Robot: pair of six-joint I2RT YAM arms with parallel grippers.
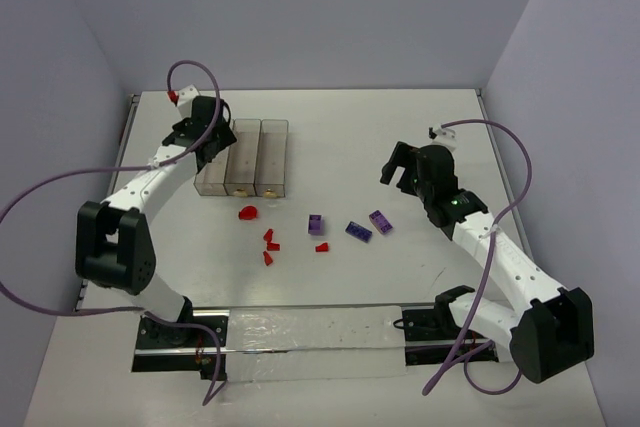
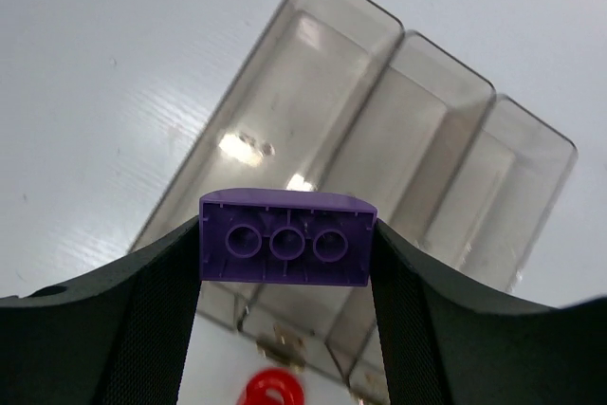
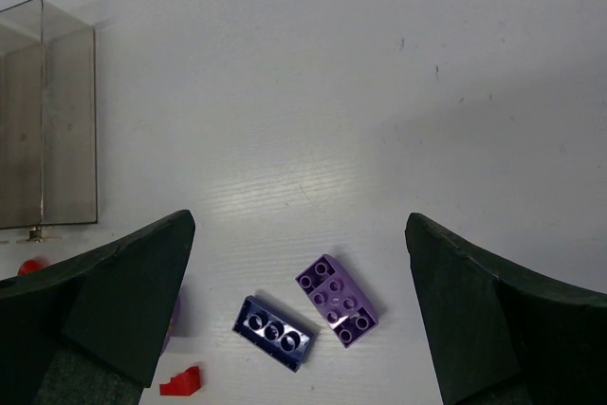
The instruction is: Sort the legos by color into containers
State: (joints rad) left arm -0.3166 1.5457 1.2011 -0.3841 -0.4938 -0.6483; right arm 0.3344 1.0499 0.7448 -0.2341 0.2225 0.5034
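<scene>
Table [image 1: 350, 117]: white, walled on three sides; near edge lay under the arm bases.

Containers [image 1: 243, 157]: three clear bins joined side by side, long axes running away from the arm bases. The left arm [image 1: 150, 182] covered the far end of the leftmost bin in the top view. In the left wrist view their near ends showed between the fingers, below the held brick. Glare on the walls; contents hard to make out.

Left arm's fingers [image 2: 152, 315]: pinched a purple brick [image 2: 284, 244] by its two short ends, above the containers on the leftmost-bin side. Which bin lay directly below could not be told. The brick was hidden in the top view. Hollow underside with three round tubes faced the wrist camera; long axis ran finger to finger, at a slant to the containers' long axes.

Right arm's fingers [image 3: 474, 315]: spread wide, pinching nothing, above the table well right of the containers; their lower parts were cut off by the frame.

Loose legos, all on the table, arm-base side and right of the containers:
- light purple brick [image 3: 338, 300], studs up, and dark purple brick [image 3: 273, 332], just beside each other, long axes roughly parallel.
- third purple brick [image 1: 316, 225], nearer the containers; mostly hidden behind one finger in the right wrist view.
- red round piece [image 1: 248, 213], just off the containers' near end.
- red bits [image 1: 270, 245], one lying apart; too small to tell which way they pointed.
</scene>
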